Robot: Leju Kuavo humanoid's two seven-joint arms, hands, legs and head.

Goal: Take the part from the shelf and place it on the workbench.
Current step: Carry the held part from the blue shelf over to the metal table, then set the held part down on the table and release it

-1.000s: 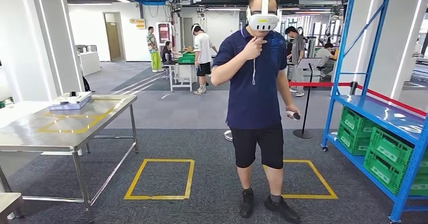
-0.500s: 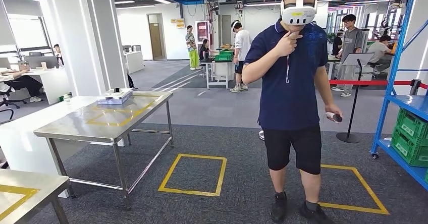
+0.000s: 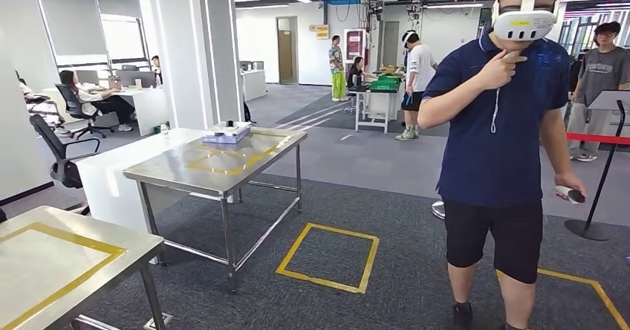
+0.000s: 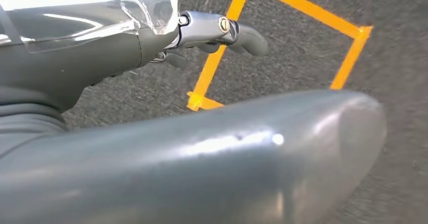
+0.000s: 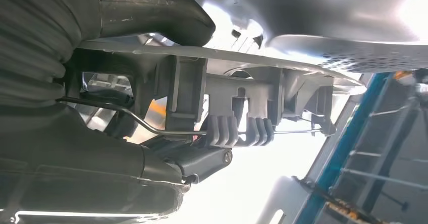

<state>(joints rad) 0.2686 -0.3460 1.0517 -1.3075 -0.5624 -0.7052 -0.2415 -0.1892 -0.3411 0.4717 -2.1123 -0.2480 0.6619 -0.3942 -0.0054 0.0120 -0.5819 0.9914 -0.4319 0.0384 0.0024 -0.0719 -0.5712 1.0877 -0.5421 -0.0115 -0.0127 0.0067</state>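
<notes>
We are seeing a shiny silver workbench (image 3: 215, 168) with a yellow tape square on its top. We are seeing a dark grey carpet (image 3: 386, 218) with a yellow tape square (image 3: 329, 256) on it. A person (image 3: 496, 151) is wearing a dark blue shirt, black shorts and a white headset. Green crates (image 3: 385, 83) are sitting on a far table.

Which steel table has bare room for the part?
Near steel table: bare inside its yellow tape rectangle. Far steel table: middle free; a white and blue box crowds its far end. Right hand holds the grey plastic part.
</notes>
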